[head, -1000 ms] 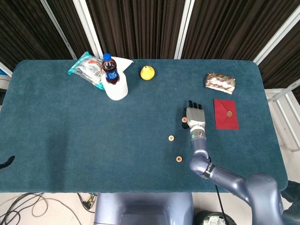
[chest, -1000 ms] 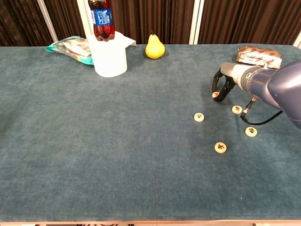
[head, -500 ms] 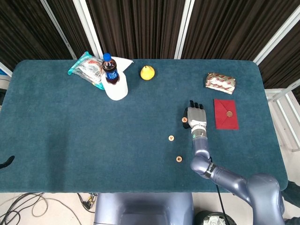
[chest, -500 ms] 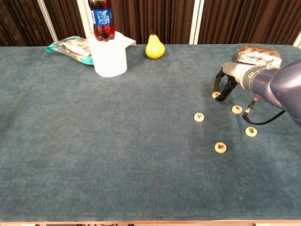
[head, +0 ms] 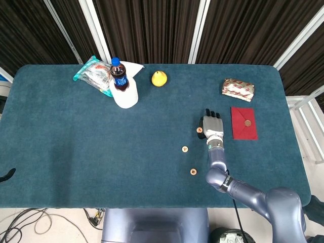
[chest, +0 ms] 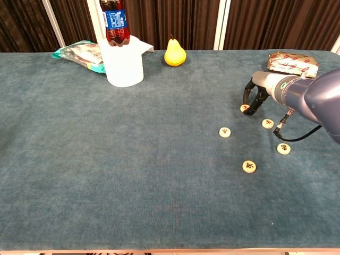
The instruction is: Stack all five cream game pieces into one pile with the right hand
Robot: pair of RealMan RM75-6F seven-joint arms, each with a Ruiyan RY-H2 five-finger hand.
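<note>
Cream pieces lie apart on the blue table [chest: 133,159]. The right hand [chest: 256,93] hangs over the farthest piece [chest: 245,108], fingers curled down around it; whether they pinch it, I cannot tell. Better to close gently and lift straight.

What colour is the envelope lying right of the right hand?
Dark red envelope, with a small gold seal; clearest in the head view.
</note>
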